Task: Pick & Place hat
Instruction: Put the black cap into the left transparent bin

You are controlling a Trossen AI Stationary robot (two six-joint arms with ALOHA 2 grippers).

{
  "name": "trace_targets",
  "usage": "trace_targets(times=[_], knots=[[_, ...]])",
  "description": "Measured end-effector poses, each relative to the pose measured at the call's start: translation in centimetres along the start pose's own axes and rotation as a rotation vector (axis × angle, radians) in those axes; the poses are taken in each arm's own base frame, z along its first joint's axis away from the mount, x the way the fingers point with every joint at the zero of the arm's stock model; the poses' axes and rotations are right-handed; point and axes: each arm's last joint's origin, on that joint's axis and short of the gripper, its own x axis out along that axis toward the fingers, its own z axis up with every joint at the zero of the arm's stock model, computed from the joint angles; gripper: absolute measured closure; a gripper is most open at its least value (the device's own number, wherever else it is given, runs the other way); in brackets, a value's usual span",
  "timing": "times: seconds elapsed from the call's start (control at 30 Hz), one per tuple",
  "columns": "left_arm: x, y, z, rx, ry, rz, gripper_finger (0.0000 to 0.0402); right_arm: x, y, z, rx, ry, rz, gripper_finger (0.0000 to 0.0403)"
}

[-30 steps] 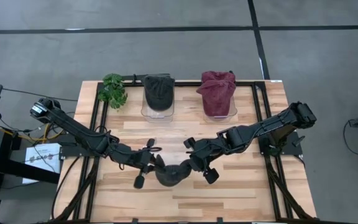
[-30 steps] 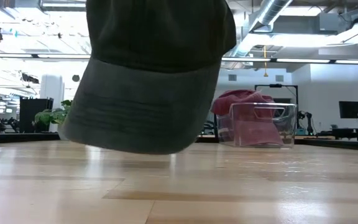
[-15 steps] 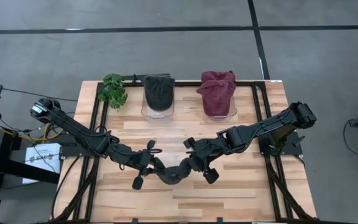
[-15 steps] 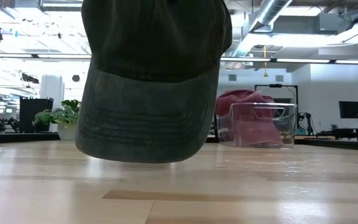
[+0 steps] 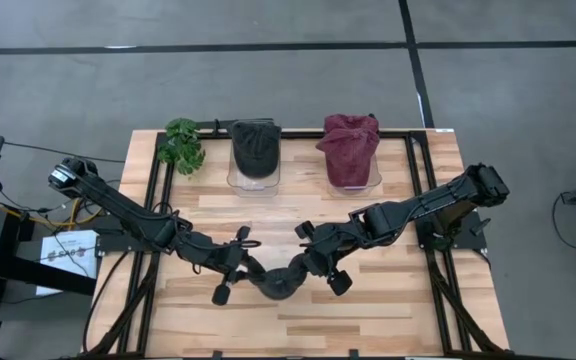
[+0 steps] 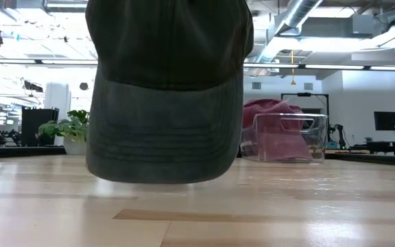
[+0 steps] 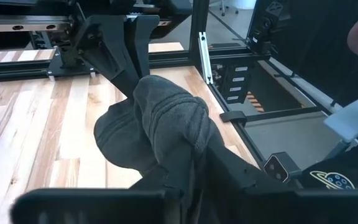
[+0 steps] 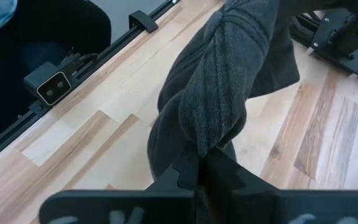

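High view: both arms are reaching in toward the front middle of the table (image 5: 388, 310), and a dark grey cap (image 5: 283, 279) is hanging between the left gripper (image 5: 251, 268) and the right gripper (image 5: 311, 266), bunched into a narrow bundle that is spanning the gap from one to the other. In the right wrist view the right gripper's (image 8: 199, 177) jaws are pressing together on a twisted fold of the cap (image 8: 219, 93), which is rising straight out from between them. In the left wrist view the left gripper's (image 7: 191, 180) jaws are standing narrow around another gathered fold of the cap (image 7: 160, 121). In the low view the cap (image 6: 166, 92) is hanging brim-down just above the wood. Behind, a dark hat (image 5: 255, 148) and a maroon hat (image 5: 350, 143) are sitting in clear containers beside a small plant (image 5: 181, 143).
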Motion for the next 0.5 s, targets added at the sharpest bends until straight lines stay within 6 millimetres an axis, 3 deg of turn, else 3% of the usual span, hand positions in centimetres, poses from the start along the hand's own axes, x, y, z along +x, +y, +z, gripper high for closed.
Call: trace_targets(times=[0.3, 0.5], knots=[[0.35, 0.31, -0.17, -0.003, 0.008, 0.012, 0.0275, 0.00, 0.00, 0.00, 0.000, 0.000, 0.000, 0.0403], [0.88, 0.92, -0.47, -0.010, 0.029, 0.001, 0.0257, 0.01, 0.00, 0.01, 0.003, -0.002, 0.000, 0.0403]])
